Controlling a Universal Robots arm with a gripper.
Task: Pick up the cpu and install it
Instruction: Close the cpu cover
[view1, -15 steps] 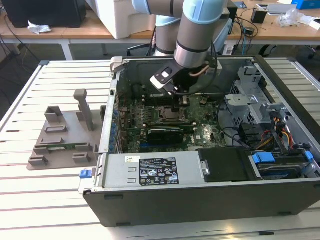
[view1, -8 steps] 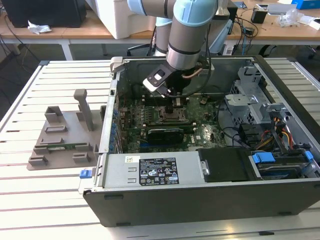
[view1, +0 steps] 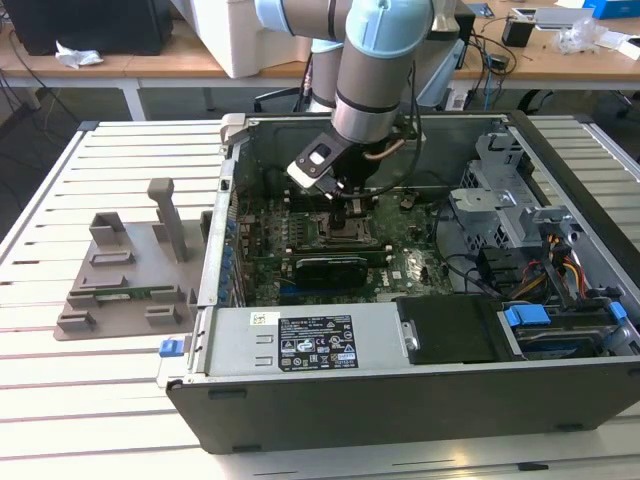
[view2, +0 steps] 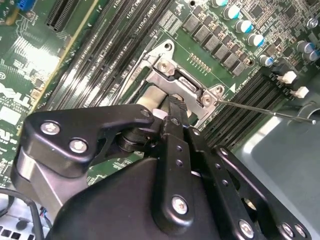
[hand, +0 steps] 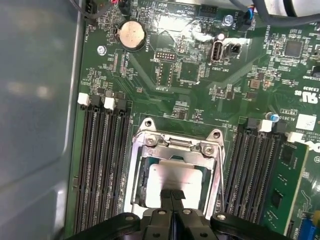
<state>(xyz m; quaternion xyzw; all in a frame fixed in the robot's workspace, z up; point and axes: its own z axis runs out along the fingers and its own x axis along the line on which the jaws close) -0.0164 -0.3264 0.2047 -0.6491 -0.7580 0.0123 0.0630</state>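
The cpu (hand: 172, 179), a silver square chip, lies flat inside the open metal frame of the socket (hand: 137, 165) on the green motherboard. My gripper (hand: 172, 193) points straight down at it, its two black fingers pressed together with no gap, tips over the chip's near half. Whether the tips touch the chip I cannot tell. In the second wrist view the gripper (view2: 170, 107) hides most of the socket (view2: 185, 87). In the exterior view the gripper (view1: 345, 207) reaches into the open computer case (view1: 400, 400) above the socket (view1: 350, 232).
Rows of black memory slots (hand: 102, 160) flank the socket, and a green memory stick (hand: 285, 185) stands in one. A black card with a fan (view1: 330, 266) lies just in front. The socket's thin lever (view2: 265, 110) sticks out sideways. A grey fixture (view1: 125, 280) sits outside the case.
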